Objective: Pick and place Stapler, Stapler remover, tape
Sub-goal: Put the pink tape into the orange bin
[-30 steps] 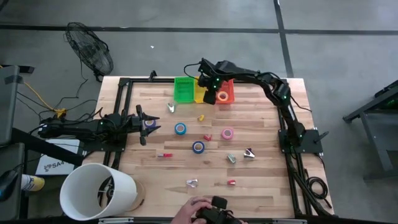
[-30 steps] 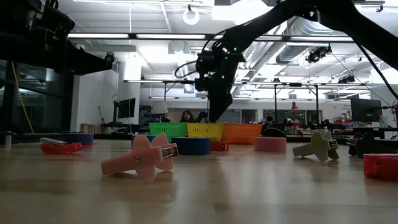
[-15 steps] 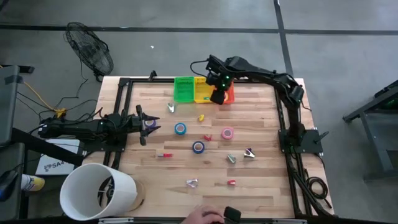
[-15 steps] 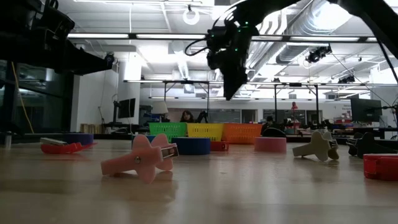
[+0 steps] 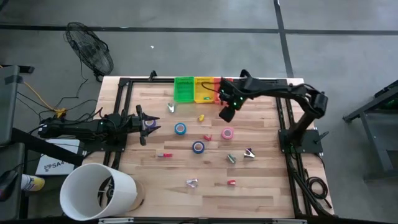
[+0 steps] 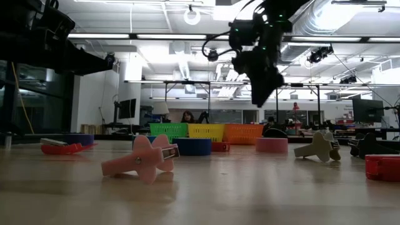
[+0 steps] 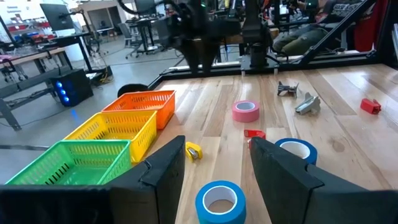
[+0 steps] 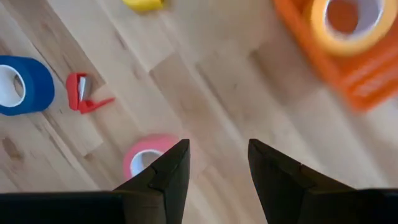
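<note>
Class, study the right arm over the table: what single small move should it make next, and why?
Probably bring the right gripper forward over the pink tape roll. Its jaws are open and empty, it hangs behind that roll, which lies flat and free on the table, and a yellow roll already sits in the orange basket.

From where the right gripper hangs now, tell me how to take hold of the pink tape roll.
The pink tape roll lies flat on the table, centre hole up. Come straight down from above with the right gripper, which is open and must first move toward the front to get over it. Probably best to put one finger in the hole and one outside, pinching the ring's wall, or to span the whole ring if the fingers open wide enough.
</note>
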Controlling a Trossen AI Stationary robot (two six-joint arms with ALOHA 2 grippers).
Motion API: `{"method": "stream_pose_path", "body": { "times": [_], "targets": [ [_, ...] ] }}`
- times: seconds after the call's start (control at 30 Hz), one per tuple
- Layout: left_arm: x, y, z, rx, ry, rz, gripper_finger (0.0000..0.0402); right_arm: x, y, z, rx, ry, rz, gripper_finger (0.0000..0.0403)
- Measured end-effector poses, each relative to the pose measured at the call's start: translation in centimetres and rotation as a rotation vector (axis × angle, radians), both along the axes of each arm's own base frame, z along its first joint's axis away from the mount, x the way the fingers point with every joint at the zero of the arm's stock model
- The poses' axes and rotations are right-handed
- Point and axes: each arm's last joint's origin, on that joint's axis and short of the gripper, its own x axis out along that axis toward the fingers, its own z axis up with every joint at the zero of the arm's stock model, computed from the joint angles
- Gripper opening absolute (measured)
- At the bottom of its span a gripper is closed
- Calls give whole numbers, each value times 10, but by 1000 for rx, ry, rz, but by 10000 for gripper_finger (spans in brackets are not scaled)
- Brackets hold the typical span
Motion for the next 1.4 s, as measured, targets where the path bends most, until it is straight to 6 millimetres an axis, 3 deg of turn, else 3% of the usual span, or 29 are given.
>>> {"method": "stream_pose_path", "body": {
  "times": [0.27,0.67,1.4],
  "targets": [
    [0,0,0,0,0,0,179,-5,30,-24,84,56,-142,154],
    [0,0,0,0,0,1,179,-10,61,-53,84,105,-110,154],
    [0,0,0,0,0,3,179,-7,67,-91,62,107,-144,154]
  ]
}}
